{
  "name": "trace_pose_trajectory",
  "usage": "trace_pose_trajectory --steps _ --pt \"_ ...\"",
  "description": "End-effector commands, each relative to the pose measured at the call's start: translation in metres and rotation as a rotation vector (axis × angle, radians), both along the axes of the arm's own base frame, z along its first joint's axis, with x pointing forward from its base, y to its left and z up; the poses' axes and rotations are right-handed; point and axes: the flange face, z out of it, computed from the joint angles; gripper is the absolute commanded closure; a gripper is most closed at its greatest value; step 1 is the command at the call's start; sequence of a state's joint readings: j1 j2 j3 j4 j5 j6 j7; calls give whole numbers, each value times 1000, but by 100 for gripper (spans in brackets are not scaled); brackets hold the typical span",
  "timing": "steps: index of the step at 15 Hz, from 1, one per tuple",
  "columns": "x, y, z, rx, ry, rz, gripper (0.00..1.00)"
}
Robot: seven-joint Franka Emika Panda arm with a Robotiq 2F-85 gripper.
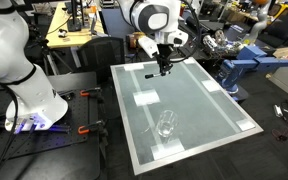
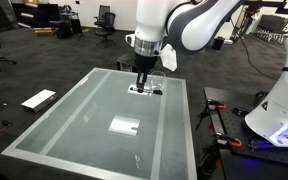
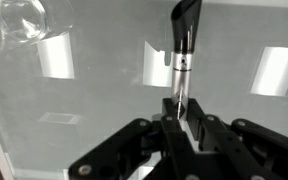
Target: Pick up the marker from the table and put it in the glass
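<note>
Nearest the wrist camera, the gripper is seen with its two black fingers drawn in close and clamped on the lower end of the marker. The marker is held between the pads and projects away from the camera over the table. Read from left to right across that view, the glass is found in the upper left corner, well apart from the marker. A white tape patch is seen just beside the glass, then the marker at centre, then a second white tape patch at the right. In an exterior view the gripper is placed low over one end of the table, and the glass is seen upright towards the other end. The marker's tip does not touch the table.
</note>
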State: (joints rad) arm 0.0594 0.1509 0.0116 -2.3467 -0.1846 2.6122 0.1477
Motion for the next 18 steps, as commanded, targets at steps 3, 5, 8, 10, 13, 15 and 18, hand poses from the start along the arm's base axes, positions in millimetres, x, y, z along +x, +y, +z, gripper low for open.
trace_pose_trajectory --steps 3,5,8,10,13,15,18 --pt "2 -23 10 -109 -125 -216 95" --pt "4 -32 13 -166 -164 -289 95" --pt "6 -34 15 -239 -236 -387 95" --pt "5 -28 12 -279 -286 -438 95" --pt "0 -14 6 -338 -355 -508 95" --pt "-3 -4 3 -378 -392 -550 95" --pt "-6 7 0 -438 -448 -611 95"
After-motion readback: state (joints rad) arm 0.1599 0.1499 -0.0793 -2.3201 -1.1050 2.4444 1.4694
